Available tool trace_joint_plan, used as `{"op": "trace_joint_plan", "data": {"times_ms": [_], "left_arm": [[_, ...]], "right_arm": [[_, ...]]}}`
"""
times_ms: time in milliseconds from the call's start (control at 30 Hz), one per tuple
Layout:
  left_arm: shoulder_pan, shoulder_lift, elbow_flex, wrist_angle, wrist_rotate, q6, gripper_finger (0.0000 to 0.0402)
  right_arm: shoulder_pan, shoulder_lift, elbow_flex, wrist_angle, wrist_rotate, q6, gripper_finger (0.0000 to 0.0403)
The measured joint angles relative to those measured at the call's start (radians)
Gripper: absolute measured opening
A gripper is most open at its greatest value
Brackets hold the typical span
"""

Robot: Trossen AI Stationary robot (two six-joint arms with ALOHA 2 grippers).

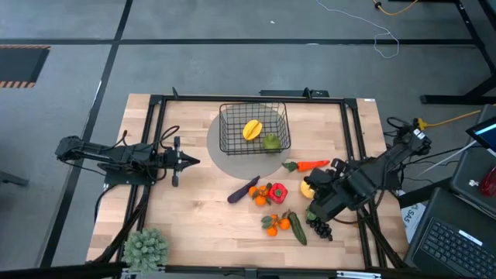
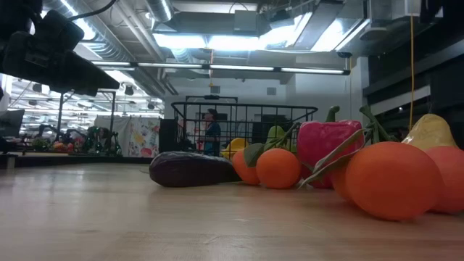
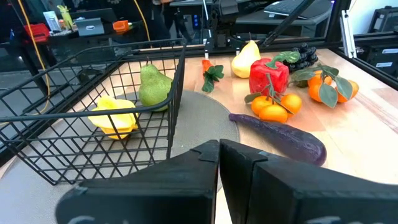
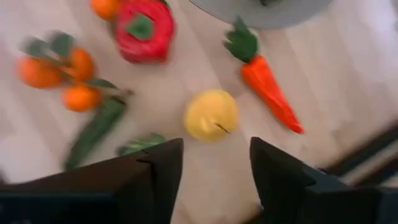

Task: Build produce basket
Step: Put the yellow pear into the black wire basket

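My right gripper (image 4: 211, 165) spread, hovering directly above yellow pear; carrot (image 4: 267, 84) just beside. Left gripper (image 1: 188, 161) pressed together, farther off.

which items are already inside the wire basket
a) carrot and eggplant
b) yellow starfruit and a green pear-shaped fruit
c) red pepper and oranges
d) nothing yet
b: the high view shows the yellow starfruit and the green fruit inside the basket; the rest of the produce lies on the table.
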State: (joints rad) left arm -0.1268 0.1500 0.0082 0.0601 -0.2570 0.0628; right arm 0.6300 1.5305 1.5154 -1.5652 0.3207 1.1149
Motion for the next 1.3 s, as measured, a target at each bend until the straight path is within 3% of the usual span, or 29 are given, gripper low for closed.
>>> {"op": "trace_joint_plan", "data": {"times_ms": [267,1067,1300], "left_arm": [[0.0,0.0,0.0,0.0,0.0,0.0,0.0004],[0.0,0.0,0.0,0.0,0.0,0.0,0.0004],[0.0,0.0,0.0,0.0,0.0,0.0,0.0004]], "right_arm": [[-0.001,0.049,0.0,0.006,-0.059,-0.003,0.0199],[-0.001,0.047,-0.003,-0.004,-0.041,-0.001,0.02],[0.0,0.047,-0.155,-0.007,-0.061,-0.021,0.02]]}}
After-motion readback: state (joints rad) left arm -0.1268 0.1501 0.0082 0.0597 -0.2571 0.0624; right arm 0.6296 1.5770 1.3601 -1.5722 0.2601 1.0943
